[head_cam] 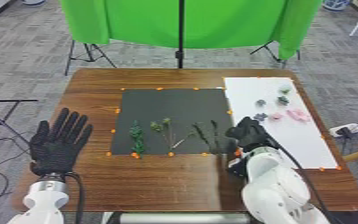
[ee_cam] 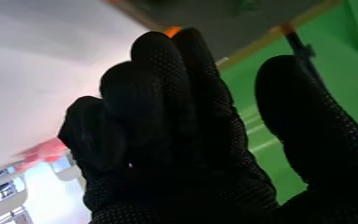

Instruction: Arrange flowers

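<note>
Rt hand [head_cam: 250, 134] relaxed, thumb apart, nr dark stems [head_cam: 215, 135], blk mat [head_cam: 175, 102], wht sheet [head_cam: 302, 145] w/ flwrs [head_cam: 298, 115]

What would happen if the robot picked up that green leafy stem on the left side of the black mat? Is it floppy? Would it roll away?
The leafy stem is long and thin, so it might bend a little. It's probably light, being so slim. I doubt it would roll far on the black mat, because its leaves stick out.

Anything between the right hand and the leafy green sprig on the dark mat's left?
Yes: on the dark mat, slim dark stems lie nearest the right hand, then budded sprigs before the leafy sprig.
</note>
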Motion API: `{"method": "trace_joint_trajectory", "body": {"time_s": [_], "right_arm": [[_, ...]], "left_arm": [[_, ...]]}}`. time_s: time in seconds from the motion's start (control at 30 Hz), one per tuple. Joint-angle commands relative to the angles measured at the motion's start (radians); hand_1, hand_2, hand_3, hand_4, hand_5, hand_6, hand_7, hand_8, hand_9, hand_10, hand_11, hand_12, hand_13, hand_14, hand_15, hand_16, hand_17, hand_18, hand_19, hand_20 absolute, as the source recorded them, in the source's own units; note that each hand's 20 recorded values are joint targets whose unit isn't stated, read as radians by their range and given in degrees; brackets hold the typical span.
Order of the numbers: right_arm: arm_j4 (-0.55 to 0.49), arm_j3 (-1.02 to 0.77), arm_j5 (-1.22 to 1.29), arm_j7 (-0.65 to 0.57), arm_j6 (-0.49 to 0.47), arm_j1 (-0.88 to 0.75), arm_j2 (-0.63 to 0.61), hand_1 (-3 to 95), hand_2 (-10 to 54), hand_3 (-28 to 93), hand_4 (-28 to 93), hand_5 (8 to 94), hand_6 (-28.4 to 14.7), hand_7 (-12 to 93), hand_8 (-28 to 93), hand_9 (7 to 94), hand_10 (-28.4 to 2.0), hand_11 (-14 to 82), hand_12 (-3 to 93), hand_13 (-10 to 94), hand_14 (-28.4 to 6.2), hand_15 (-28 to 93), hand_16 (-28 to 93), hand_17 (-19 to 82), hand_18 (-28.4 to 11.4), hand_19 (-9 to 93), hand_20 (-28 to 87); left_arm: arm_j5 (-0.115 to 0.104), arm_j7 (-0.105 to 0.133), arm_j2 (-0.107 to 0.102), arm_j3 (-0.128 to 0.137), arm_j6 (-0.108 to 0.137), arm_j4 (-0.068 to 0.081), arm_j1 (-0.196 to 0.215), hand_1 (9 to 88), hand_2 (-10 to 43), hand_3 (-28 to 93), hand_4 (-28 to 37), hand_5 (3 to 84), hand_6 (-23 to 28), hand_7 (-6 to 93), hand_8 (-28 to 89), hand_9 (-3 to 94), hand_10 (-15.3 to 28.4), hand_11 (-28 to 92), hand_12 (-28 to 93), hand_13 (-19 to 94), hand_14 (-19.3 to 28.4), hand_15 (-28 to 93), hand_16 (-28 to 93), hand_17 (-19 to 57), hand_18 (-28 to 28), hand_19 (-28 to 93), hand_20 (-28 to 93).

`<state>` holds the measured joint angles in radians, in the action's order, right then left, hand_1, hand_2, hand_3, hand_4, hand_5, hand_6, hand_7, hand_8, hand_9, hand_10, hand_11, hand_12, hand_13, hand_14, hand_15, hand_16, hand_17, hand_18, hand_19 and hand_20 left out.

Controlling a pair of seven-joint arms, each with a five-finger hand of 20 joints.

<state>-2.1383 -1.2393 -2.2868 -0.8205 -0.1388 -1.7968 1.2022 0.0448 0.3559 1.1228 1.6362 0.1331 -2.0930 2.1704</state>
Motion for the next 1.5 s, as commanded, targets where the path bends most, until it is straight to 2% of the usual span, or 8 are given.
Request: {"method": "trace_joint_trajectory", "body": {"time_s": [0.03, 0.47, 0.77, 0.9, 1.0, 1.2, 1.33, 1.5], "right_arm": [[0.01, 0.019, 0.061, -0.006, -0.006, -0.042, -0.018, 28.6, 8.1, 83, -17, 69.4, -8.8, 20, -11, 70.2, -22.4, 50.7, 26.8, 68, -19.1, 78, 28, 40, -28.4, 93, 65], [0.023, 0.094, 0.08, 0.005, -0.12, 0.012, 0.021, 27.3, 9.5, 82, -17, 68.1, -9.7, 17, -10, 69.9, -22.9, 48.4, 26.5, 67, -19.6, 77, 29, 40, -28.4, 93, 64], [0.001, 0.07, 0.037, -0.018, -0.035, -0.003, 0.008, 26.7, 9.2, 82, -17, 66.7, -10.2, 17, -10, 69.4, -23.3, 46.4, 25.3, 66, -19.8, 77, 28, 39, -28.4, 93, 62], [-0.02, 0.048, -0.037, -0.007, 0.032, 0.002, -0.01, 26.5, 7.7, 83, -16, 65.1, -9.4, 34, -10, 69.4, -23.3, 47.8, 25.8, 66, -19.6, 77, 27, 39, -28.4, 93, 63], [-0.015, 0.005, -0.074, 0.033, 0.059, 0.015, -0.03, 28.0, 4.5, 82, -17, 61.8, -9.5, 42, 1, 67.6, -23.4, 49.6, 26.5, 66, -19.5, 77, 27, 40, -28.4, 93, 64], [0.052, -0.085, -0.101, 0.147, 0.164, 0.034, -0.09, 33.0, -1.7, 82, -19, 50.2, -10.0, 59, 6, 54.5, -25.1, 50.9, 24.3, 56, -19.6, 78, 25, 35, -27.3, 93, 64], [0.095, -0.167, 0.054, 0.292, 0.177, 0.029, -0.127, 31.2, -0.4, 87, -19, 50.2, -9.3, 44, -14, 53.0, -22.6, 40.3, 19.4, 54, -19.1, 78, 23, 32, -25.5, 93, 60], [0.151, -0.222, -0.018, 0.367, 0.048, 0.053, -0.153, 33.4, -5.0, 88, -22, 47.3, -7.0, 23, -16, 47.6, -17.5, 18.4, 14.8, 48, -18.5, 72, 19, 29, -25.1, 93, 56]], "left_arm": [[-0.016, 0.004, 0.015, -0.01, 0.04, 0.002, 0.003, 27.8, 16.3, 75, -28.3, 45.3, 9.0, 10.4, -10, 40.1, 15.0, 18, 8, 30, 15.7, 30, -7, -8.1, 14.1, 33, 10], [-0.024, 0.02, 0.016, 0.005, 0.042, -0.001, 0.005, 27.8, 16.9, 76, -28.3, 45.8, 9.3, 11.5, -10, 39.6, 15.0, 19, 8, 29, 15.3, 32, -7, -8.4, 14.1, 34, 10], [-0.03, 0.014, 0.019, 0.006, 0.036, -0.006, 0.02, 27.6, 17.0, 76, -28.3, 45.8, 9.4, 11.5, -10, 39.6, 15.1, 19, 8, 29, 15.5, 33, -7, -8.4, 14.0, 34, 10], [-0.028, 0.017, 0.02, 0.01, 0.035, -0.007, 0.023, 27.6, 17.0, 76, -28.3, 45.9, 9.4, 11.5, -10, 39.5, 15.2, 19, 8, 29, 15.6, 33, -7, -8.3, 13.9, 34, 10], [-0.03, 0.021, 0.02, 0.012, 0.037, -0.008, 0.025, 27.6, 17.0, 76, -28.3, 45.9, 9.4, 11.5, -10, 39.6, 15.2, 19, 8, 29, 15.6, 33, -7, -8.3, 13.9, 34, 10], [-0.031, 0.023, 0.021, 0.006, 0.032, -0.01, 0.028, 27.6, 17.0, 76, -28.3, 45.9, 9.4, 11.5, -10, 39.6, 15.2, 19, 8, 29, 15.6, 33, -8, -8.3, 13.9, 34, 10], [-0.026, 0.024, 0.016, 0.005, 0.021, -0.01, 0.026, 27.6, 17.0, 76, -28.3, 45.8, 9.4, 11.5, -10, 39.6, 15.3, 19, 8, 29, 15.6, 33, -8, -8.3, 13.9, 34, 10], [-0.02, 0.022, 0.012, 0.004, 0.011, -0.01, 0.022, 27.6, 17.0, 76, -28.3, 45.7, 9.4, 11.4, -10, 39.6, 15.3, 19, 8, 29, 15.6, 33, -8, -8.2, 13.8, 34, 10]]}}
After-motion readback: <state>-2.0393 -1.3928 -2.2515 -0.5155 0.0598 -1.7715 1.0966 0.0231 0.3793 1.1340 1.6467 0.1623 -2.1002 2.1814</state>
